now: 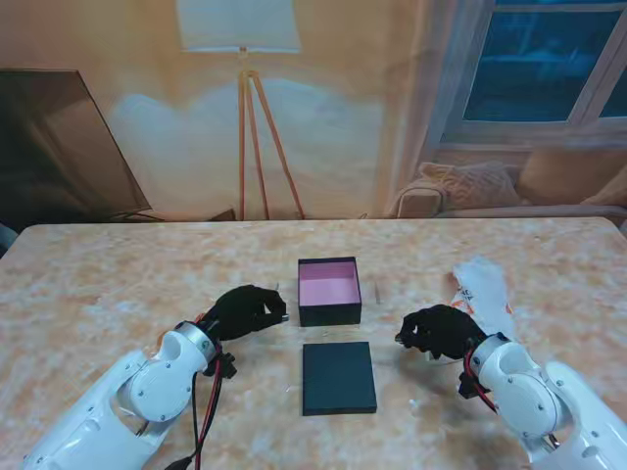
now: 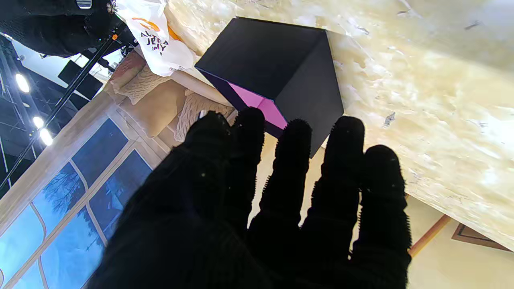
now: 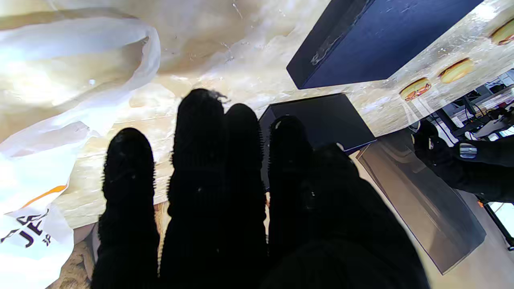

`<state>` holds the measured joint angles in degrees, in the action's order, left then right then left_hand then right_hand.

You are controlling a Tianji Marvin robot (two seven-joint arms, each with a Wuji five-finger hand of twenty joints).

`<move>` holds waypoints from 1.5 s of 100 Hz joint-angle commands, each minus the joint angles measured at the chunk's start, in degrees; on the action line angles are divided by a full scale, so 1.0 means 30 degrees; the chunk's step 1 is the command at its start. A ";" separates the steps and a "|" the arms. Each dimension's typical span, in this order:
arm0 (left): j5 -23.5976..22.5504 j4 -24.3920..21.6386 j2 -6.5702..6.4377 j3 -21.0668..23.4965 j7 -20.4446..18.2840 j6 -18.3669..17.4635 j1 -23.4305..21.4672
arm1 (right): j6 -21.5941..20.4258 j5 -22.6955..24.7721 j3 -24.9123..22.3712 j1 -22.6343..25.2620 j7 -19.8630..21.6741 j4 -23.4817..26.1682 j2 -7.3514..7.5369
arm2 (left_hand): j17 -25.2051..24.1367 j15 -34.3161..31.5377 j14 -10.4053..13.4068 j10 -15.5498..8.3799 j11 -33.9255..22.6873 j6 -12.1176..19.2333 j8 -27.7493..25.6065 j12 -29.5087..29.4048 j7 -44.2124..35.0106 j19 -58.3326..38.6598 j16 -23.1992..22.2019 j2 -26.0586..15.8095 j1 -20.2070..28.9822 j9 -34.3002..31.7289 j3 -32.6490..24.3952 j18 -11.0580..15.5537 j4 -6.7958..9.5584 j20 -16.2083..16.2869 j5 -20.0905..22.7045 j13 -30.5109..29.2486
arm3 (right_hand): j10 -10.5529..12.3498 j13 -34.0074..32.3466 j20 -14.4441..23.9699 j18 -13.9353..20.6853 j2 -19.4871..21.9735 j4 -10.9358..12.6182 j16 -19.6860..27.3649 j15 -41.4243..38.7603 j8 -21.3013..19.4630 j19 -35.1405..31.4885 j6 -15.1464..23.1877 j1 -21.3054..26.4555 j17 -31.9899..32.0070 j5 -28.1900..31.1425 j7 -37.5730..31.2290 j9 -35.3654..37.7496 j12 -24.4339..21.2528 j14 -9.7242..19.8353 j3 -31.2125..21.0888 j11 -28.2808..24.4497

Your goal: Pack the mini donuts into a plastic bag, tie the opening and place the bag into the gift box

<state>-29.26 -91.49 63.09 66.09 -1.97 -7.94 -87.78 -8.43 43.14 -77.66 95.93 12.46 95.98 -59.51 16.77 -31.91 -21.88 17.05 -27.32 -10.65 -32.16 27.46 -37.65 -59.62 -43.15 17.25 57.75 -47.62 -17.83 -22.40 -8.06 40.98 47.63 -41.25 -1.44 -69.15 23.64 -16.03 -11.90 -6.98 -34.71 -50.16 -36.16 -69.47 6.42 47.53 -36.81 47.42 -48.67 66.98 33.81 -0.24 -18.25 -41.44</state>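
While your left hand [image 1: 247, 310] and right hand [image 1: 436, 330] hover empty, fingers spread, the plastic bag [image 1: 482, 286] lies lengthwise toward the table's far edge. Its mouth direction you cannot tell.

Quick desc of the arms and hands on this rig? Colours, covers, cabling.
Both arms have glossy white rounded shells with round joint caps. The left hand and right hand are covered in black, fuzzy-textured gloves with five fingers. Red and black cables run along each wrist, looser on the left arm. No markings legible.

The gift box [image 1: 329, 291] sits mid-table [image 1: 118, 284], its lid [image 1: 339, 377] nearer to me. The plastic bag [image 1: 482, 286] lies right of the box, well apart.
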 commanded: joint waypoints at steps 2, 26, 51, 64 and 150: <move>0.0006 -0.0104 0.0006 -0.0020 -0.0310 0.0049 -0.0024 | -0.0041 -0.0002 0.0049 0.0154 0.0310 0.0052 -0.0071 | -0.0259 -0.0277 -0.0330 -0.0131 -0.0091 0.0342 0.0088 0.0207 -0.0012 0.0008 -0.0249 -0.0397 0.0531 -0.0031 0.0479 -0.0075 0.0316 -0.0210 -0.0287 0.0040 | 0.0100 0.0236 0.0417 -0.0230 0.0265 0.0336 -0.0559 -0.0080 0.0072 0.0073 0.0668 0.0188 0.0175 -0.0122 -0.0275 -0.0143 0.0413 0.0077 -0.0019 -0.0092; -0.0086 -0.0141 0.0020 0.0065 -0.0205 0.0125 -0.0095 | -0.0042 0.0063 -0.0002 0.0224 0.0251 0.0078 -0.0078 | -0.0276 -0.0276 -0.0346 -0.0113 -0.0086 0.0312 0.0121 0.0203 -0.0005 0.0024 -0.0250 -0.0411 0.0507 -0.0040 0.0505 -0.0074 0.0318 -0.0217 -0.0271 0.0049 | 0.0080 0.0224 0.0425 -0.0211 0.0255 0.0337 -0.0564 -0.0073 0.0075 0.0080 0.0702 0.0194 0.0173 -0.0124 -0.0283 -0.0150 0.0412 0.0068 -0.0015 -0.0074; -0.0061 -0.0020 0.0027 -0.0129 -0.0249 0.0204 0.0158 | -0.0127 0.0071 -0.0062 0.0072 0.0307 -0.0144 -0.0060 | -0.0264 -0.0278 -0.0352 -0.0123 -0.0091 0.0328 0.0119 0.0207 -0.0003 0.0017 -0.0252 -0.0416 0.0503 -0.0039 0.0518 -0.0057 0.0322 -0.0215 -0.0270 0.0053 | 0.0099 0.0251 0.0431 -0.0241 0.0256 0.0335 -0.0560 -0.0044 0.0088 0.0079 0.0697 0.0202 0.0168 -0.0156 -0.0268 -0.0163 0.0415 0.0106 -0.0015 -0.0061; -0.0054 0.0012 0.0024 -0.0209 -0.0293 0.0264 0.0241 | -0.0016 0.0272 -0.0315 0.0261 -0.0019 -0.0126 -0.0112 | -0.0260 -0.0278 -0.0330 -0.0107 -0.0089 0.0349 0.0109 0.0205 -0.0006 0.0016 -0.0251 -0.0415 0.0501 -0.0038 0.0526 -0.0078 0.0322 -0.0214 -0.0279 0.0048 | 0.0083 0.0272 0.0429 -0.0227 0.0231 0.0333 -0.0556 -0.0025 0.0103 0.0085 0.0666 0.0228 0.0170 -0.0191 -0.0263 -0.0197 0.0408 0.0058 -0.0015 -0.0037; 0.0025 -0.0063 0.0027 -0.0020 -0.0284 0.0286 0.0052 | 0.2442 0.5995 -0.3915 0.3208 0.5394 0.5024 0.0376 | -0.0276 -0.0287 -0.0337 -0.0118 -0.0088 0.0324 0.0112 0.0207 0.0009 0.0021 -0.0257 -0.0435 0.0485 -0.0036 0.0537 -0.0078 0.0321 -0.0213 -0.0272 0.0050 | 0.0140 0.0085 0.0790 0.0144 0.2386 0.1069 -0.2862 -0.5036 -0.0147 -0.0826 -0.1388 -0.0121 0.0068 0.1222 0.2904 -0.0183 0.3191 0.0399 0.3143 -0.2476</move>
<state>-29.17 -91.23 63.10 65.91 -2.15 -6.99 -87.23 -1.41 60.52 -89.09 103.85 28.61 111.51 -58.25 16.77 -31.91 -21.88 17.05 -27.32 -10.65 -32.16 27.46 -37.65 -59.62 -43.15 17.25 57.75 -47.62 -17.83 -22.40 -8.05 40.98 47.63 -41.25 -1.36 -68.61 24.87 -15.84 -7.07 -5.66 -41.26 -63.34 -35.99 -70.26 3.42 47.49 -36.77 49.63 -40.76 66.96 41.93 -0.09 -10.10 -47.80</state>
